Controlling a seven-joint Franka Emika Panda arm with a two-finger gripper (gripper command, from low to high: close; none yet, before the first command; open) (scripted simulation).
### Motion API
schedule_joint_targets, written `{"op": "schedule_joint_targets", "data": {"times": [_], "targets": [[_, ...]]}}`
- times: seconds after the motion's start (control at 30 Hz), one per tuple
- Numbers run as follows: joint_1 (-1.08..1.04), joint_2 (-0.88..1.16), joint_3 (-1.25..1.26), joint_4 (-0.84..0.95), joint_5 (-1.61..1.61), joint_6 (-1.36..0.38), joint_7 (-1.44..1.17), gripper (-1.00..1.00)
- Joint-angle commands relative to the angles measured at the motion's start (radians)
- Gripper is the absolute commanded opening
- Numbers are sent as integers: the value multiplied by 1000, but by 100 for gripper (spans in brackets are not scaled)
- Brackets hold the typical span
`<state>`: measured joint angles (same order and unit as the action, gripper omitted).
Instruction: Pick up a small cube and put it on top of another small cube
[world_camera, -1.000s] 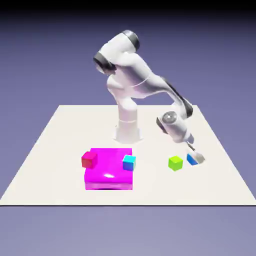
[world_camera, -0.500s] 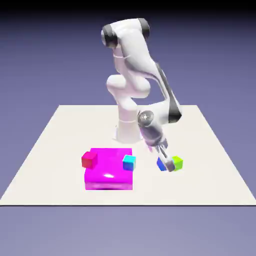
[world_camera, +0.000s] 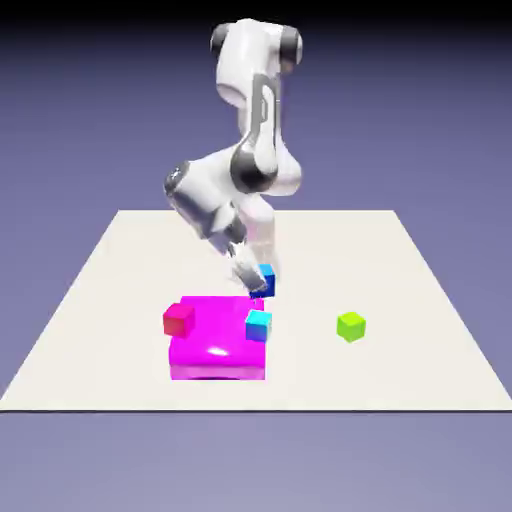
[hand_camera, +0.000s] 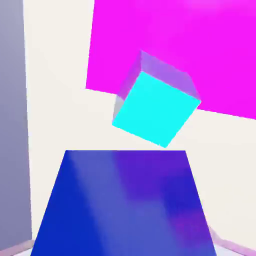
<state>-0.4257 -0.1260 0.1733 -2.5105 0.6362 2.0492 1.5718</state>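
My gripper (world_camera: 258, 284) is shut on the royal-blue cube (world_camera: 265, 280) and holds it in the air, just above and slightly behind the light cyan cube (world_camera: 258, 324). That cyan cube sits on the right edge of the flat magenta block (world_camera: 215, 340). In the hand view the blue cube (hand_camera: 125, 202) fills the lower half and hides the fingertips. The cyan cube (hand_camera: 155, 107) shows right above it, against the magenta block (hand_camera: 200, 45).
A red cube (world_camera: 179, 319) sits at the magenta block's left edge. A lime-green cube (world_camera: 351, 326) lies on the white table (world_camera: 420, 350) toward the exterior view's right. The robot's base (world_camera: 255, 245) stands behind the block.
The arm has swung from the exterior view's right to the left, lifting the blue cube off the table beside the green cube and bringing it over the cyan cube.
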Motion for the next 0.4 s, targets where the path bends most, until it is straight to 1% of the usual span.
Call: {"op": "schedule_joint_targets", "data": {"times": [0.0,0.1,0.13,0.17,0.2,0.33,0.37], "targets": [[10,29,11,-14,20,43,-14,-100],[41,114,44,-56,87,173,-60,-100],[43,118,45,-58,90,178,-62,-100],[43,118,45,-58,90,178,-62,100],[43,118,45,-58,90,178,-62,100],[1,3,1,-2,0,4,-1,100],[0,0,0,0,-2,-1,1,100]]}}
